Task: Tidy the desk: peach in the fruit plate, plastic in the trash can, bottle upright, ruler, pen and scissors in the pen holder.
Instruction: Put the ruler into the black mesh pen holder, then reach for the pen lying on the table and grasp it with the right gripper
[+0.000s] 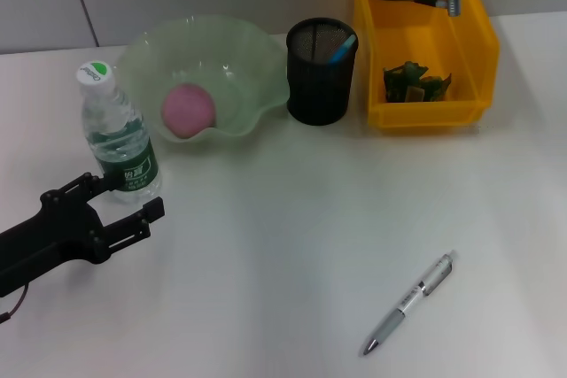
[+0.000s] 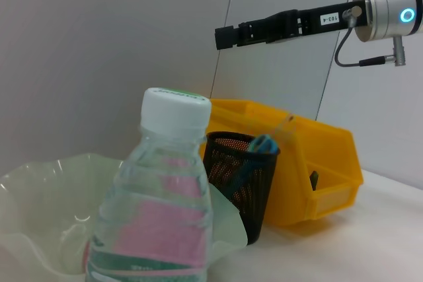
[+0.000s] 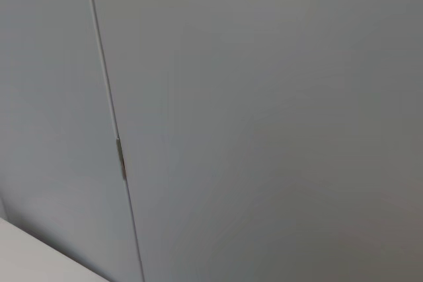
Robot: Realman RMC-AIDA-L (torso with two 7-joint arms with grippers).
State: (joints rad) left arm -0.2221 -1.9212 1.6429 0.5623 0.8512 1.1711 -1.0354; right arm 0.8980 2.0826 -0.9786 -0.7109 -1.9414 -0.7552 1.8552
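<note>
Left gripper [image 1: 124, 204] low on the left, fingers [image 1: 152, 209] spread; right gripper [image 2: 228, 36] raised far back.

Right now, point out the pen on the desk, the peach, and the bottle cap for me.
pen [image 1: 410, 303], head view, middle of its silver barrel.
peach [image 1: 188, 111], head view, centre of the pink fruit in the green plate.
bottle cap [image 2: 176, 109], left wrist view, white side of the cap.
</note>
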